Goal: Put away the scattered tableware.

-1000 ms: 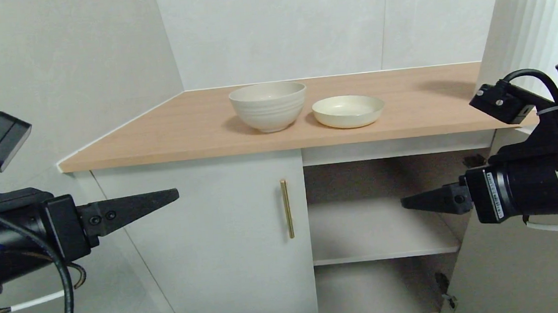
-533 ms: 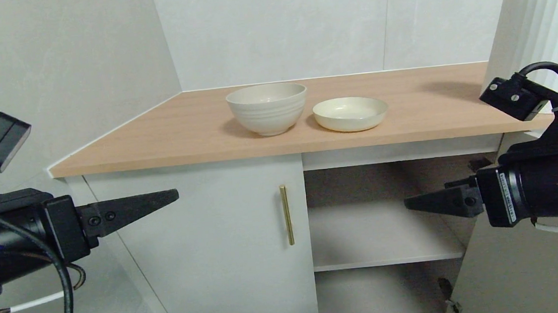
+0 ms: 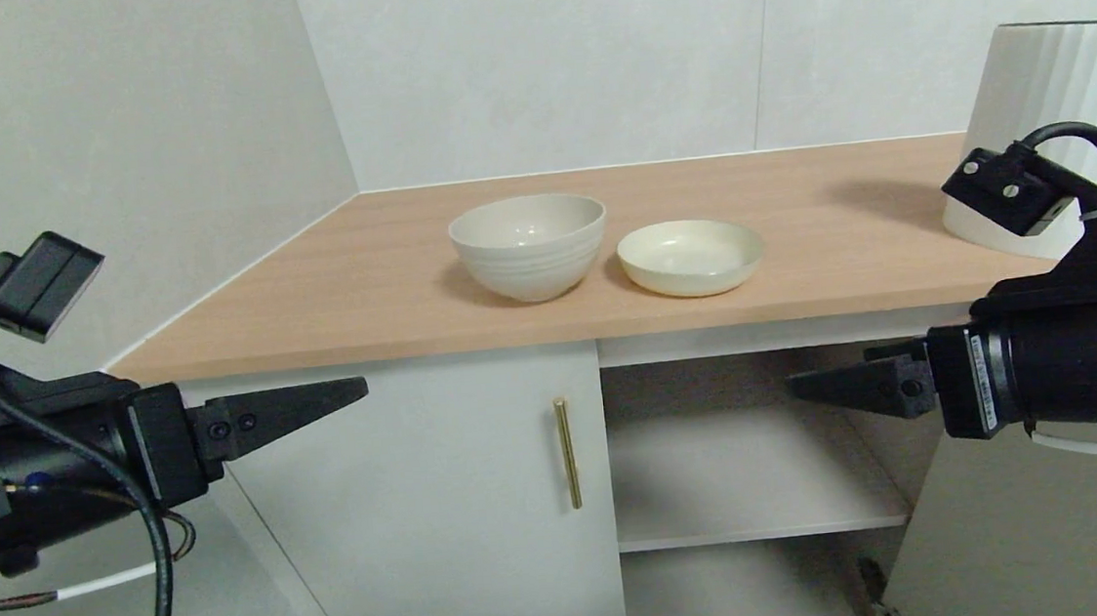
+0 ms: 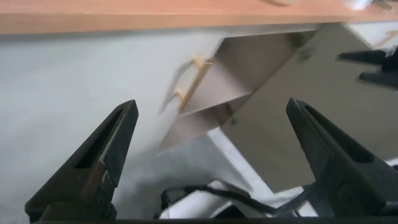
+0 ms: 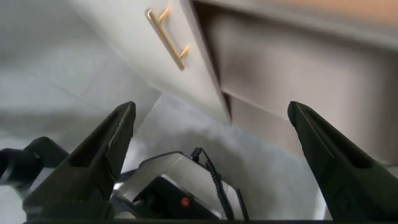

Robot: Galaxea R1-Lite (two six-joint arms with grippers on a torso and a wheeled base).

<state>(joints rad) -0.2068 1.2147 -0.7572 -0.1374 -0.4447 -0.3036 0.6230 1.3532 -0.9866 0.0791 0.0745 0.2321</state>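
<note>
Head camera rose; left gripper (image 4: 211, 106) and right gripper (image 5: 211, 107) fingers spread, below bowl (image 3: 529, 246) and dish (image 3: 691, 256).

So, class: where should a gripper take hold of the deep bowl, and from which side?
Probably the bowl by its rim, pinching across the wall, from above on the left: it stands upright, open-topped, with the dish close on its right.

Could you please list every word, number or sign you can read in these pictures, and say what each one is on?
White label strip on the right arm's black wrist: small print, too small to read.
Ribbed grey-white bowl, shallow cream dish, wooden countertop, white cabinet door with brass handle: no text on any.
</note>
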